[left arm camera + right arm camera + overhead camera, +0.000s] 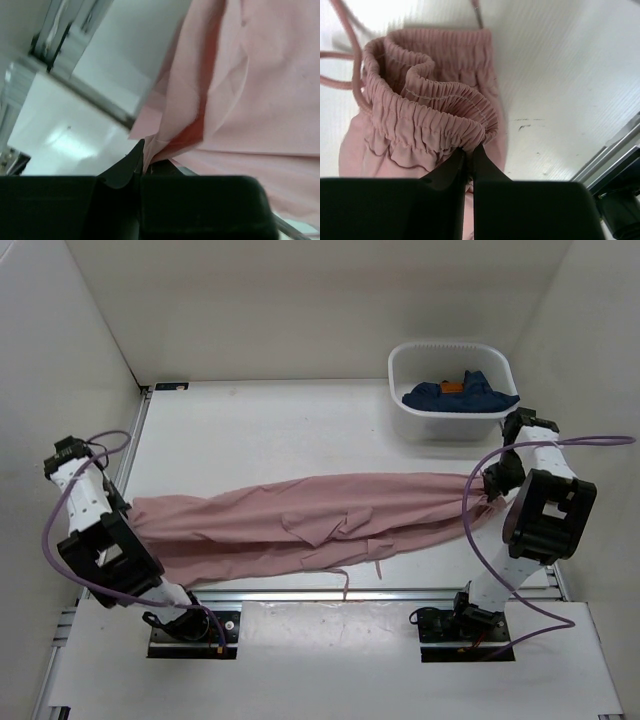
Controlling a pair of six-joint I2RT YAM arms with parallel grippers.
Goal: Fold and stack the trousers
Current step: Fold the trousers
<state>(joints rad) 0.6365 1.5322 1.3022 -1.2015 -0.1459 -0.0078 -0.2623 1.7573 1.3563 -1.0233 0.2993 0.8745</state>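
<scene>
The trousers (320,520) lie stretched sideways across the near half of the worktop (260,430), waistband to the right and legs to the left. A thin drawstring (346,582) trails toward the near edge. The left arm (85,510) is folded back with its elbow high and its wrist dropped low at the cloth's left end, and the left fingers (125,167) are clamped on a fold of leg fabric. The right arm (535,510) bends inward, its right fingers (447,172) pinched tight on the gathered waistband (435,100). At the far right, a white tub (450,425) holds a dark blue garment (460,395).

The trousers (300,515) are thin, wrinkly, matt cloth.
</scene>
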